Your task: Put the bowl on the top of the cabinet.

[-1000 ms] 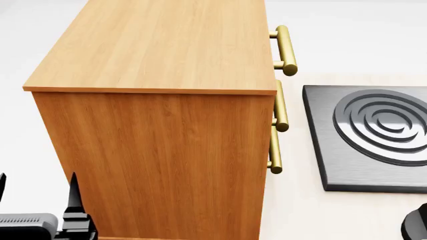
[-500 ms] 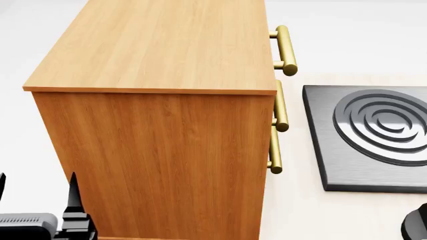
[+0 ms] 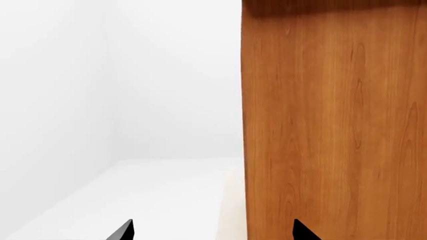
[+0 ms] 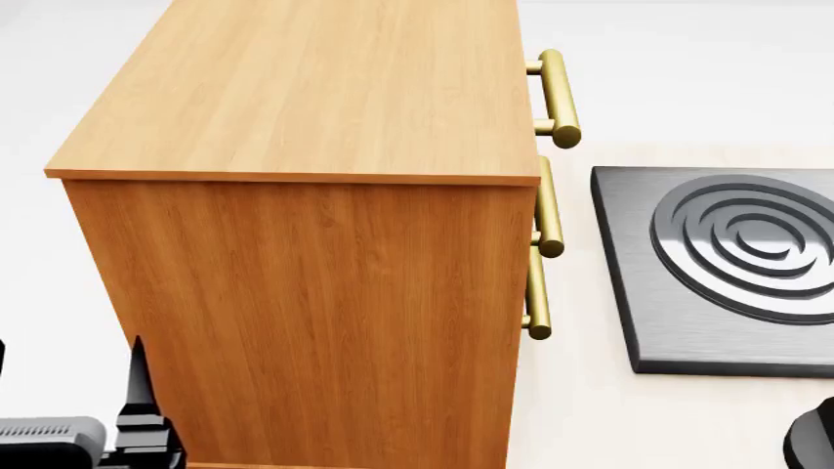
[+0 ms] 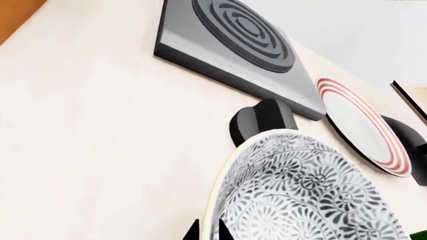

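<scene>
Right wrist view | bowl (image 5: 307, 195) on tabletop right at my right end effector (image 5: 207, 231), fingertips closed on its rim | cabinet (image 4: 312, 176) well apart, flat top high above | left end effector (image 3: 212, 231) open, empty, beside cabinet's side wall | right arm nearer.

The cabinet (image 4: 312, 195) filling the left and centre of the head view is orange-brown wood grain, matt and smooth. Its bar handles (image 4: 558, 98) look like polished brass. At right, the hob (image 4: 724, 269) is dark brushed metal with ridged rings. The bowl (image 5: 307, 195) looks like glazed, patterned ceramic; the red-ringed plate (image 5: 360, 125) is glossy white.
</scene>
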### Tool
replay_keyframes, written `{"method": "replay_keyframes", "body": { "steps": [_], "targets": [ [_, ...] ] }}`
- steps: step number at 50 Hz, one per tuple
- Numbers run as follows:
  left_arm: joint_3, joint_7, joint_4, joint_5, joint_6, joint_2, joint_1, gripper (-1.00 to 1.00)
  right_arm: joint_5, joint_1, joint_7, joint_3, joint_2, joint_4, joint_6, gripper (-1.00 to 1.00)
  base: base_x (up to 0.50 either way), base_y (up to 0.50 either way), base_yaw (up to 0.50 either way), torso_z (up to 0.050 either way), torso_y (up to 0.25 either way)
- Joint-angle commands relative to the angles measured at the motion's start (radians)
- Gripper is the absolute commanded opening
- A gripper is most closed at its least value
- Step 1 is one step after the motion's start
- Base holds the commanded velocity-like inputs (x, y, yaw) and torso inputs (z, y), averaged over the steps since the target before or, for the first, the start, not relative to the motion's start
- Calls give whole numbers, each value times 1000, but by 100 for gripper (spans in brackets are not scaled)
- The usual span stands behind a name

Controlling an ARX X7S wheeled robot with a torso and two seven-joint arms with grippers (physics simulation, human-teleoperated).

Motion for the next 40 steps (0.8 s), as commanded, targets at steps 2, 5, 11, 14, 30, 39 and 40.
{"method": "replay_keyframes", "body": {
  "steps": [2,5,11,14,30,39,40],
  "targets": [
    [1,-2,-5,-3,7,-3,2,100,8,48,1,27,12,-91,65,-100,0,0,0,0,0],
    [2,-3,-2,-3,5,-4,2,100,34,105,0,47,13,-150,131,-100,0,0,0,0,0],
    [3,-4,-5,-3,9,-6,4,100,77,252,-6,39,10,-198,237,-100,0,0,0,0,2],
    [4,-5,-6,-3,6,-6,1,100,100,318,-10,41,4,-221,290,-100,0,0,0,0,0],
    [6,-8,-10,-7,8,-10,0,100,550,780,171,119,34,-292,591,-100,0,0,0,0,0],
    [5,-11,-3,-11,2,-15,0,100,1196,1164,691,-42,143,-63,582,-100,0,0,0,0,1],
    [5,-11,-3,-11,3,-15,0,100,1221,1188,714,-59,148,-49,577,-100,0,0,0,0,0]
  ]
}}
